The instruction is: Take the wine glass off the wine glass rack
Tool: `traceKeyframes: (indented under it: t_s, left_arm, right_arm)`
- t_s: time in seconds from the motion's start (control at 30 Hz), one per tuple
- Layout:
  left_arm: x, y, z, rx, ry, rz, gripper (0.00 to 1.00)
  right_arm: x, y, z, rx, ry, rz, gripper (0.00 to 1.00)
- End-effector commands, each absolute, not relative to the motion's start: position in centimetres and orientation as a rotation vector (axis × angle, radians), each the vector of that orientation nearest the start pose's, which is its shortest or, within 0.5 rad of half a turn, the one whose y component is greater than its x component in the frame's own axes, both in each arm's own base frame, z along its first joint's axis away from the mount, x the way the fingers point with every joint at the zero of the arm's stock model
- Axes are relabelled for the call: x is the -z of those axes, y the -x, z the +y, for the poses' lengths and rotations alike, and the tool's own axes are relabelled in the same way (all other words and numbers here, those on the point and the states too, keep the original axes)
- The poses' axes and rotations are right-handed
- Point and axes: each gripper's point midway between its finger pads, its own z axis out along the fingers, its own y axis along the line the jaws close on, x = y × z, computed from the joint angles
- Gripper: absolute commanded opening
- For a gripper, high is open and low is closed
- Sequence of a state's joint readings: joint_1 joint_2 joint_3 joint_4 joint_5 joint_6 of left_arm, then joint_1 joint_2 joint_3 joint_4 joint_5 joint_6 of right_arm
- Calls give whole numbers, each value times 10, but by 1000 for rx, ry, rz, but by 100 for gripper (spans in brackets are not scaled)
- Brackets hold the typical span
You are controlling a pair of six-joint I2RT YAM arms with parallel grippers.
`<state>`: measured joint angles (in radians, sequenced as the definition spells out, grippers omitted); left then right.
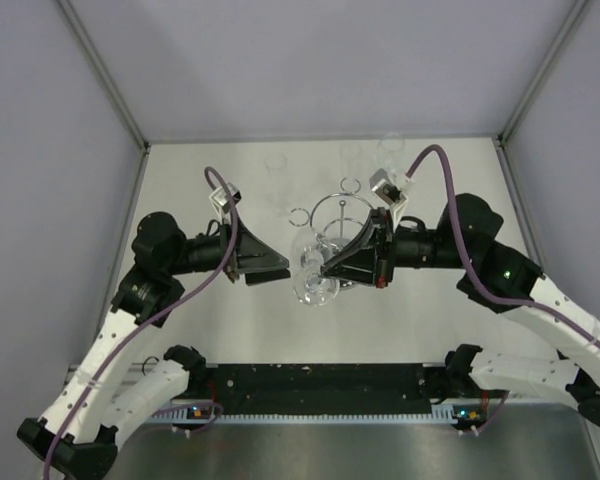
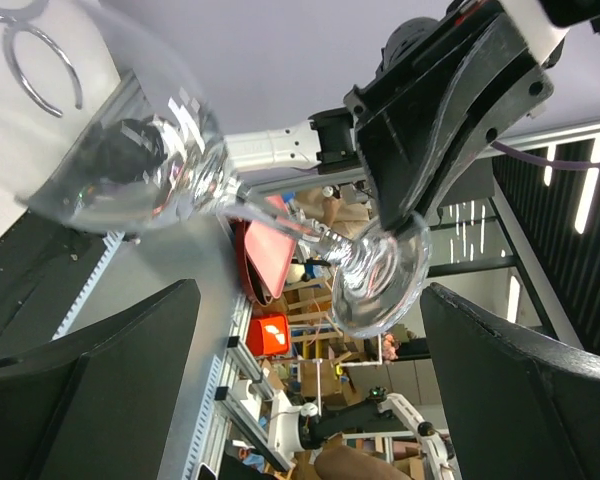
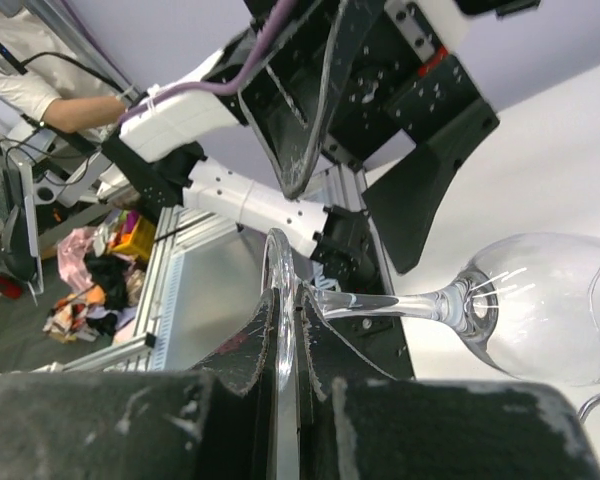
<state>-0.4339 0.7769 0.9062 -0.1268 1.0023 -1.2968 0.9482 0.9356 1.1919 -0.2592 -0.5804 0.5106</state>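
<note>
our right gripper point(image 3: 285, 312) clenched on foot edge of clear wine glass point(image 3: 545, 312), left gripper point(image 1: 278, 266) released alongside, chrome wire rack point(image 1: 338, 198) just beside

Quick tally: two arms, left arm point(image 1: 170, 258) plus right arm point(image 1: 480, 250). Two grippers, left gripper point(image 1: 280, 270) and right gripper point(image 1: 326, 266). One wine glass point(image 1: 315, 282). One wine glass rack point(image 1: 340, 212). Faint clear glasses point(image 1: 277, 168) at back, maybe three, too washed out to count.

Wearing white shells low on the left arm point(image 1: 100, 370) and right arm point(image 1: 560, 320), black housings higher up. Trailing a purple cable point(image 1: 435, 149) along each. Glowing red at one small light point(image 1: 507, 271). Showing scuffed, speckled black fingers point(image 3: 235, 355) on the right gripper point(image 3: 285, 300).
</note>
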Motion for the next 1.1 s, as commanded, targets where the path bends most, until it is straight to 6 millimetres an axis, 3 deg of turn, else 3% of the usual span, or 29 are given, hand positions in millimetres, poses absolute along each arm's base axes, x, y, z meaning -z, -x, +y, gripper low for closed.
traceKeyframes:
  t_s: [0.0,0.23,0.8,1.07]
  left_arm:
    - [-401,-96,-233,2032,-225,1952,98]
    - [-405,-91,-231,2034,-227,1942,98]
    - [-404,-114,-240,2065,-158,1924,98]
    - [-401,-118,-241,2055,-172,1890,96]
  right_arm:
    - [-476,-76,302,-1510,925,1312,0]
    - [-485,-79,314,-1467,987,1251,0]
    - [-477,-76,331,-1338,1132,1141,0]
    - [-473,-84,342,-1306,1147,1150,0]
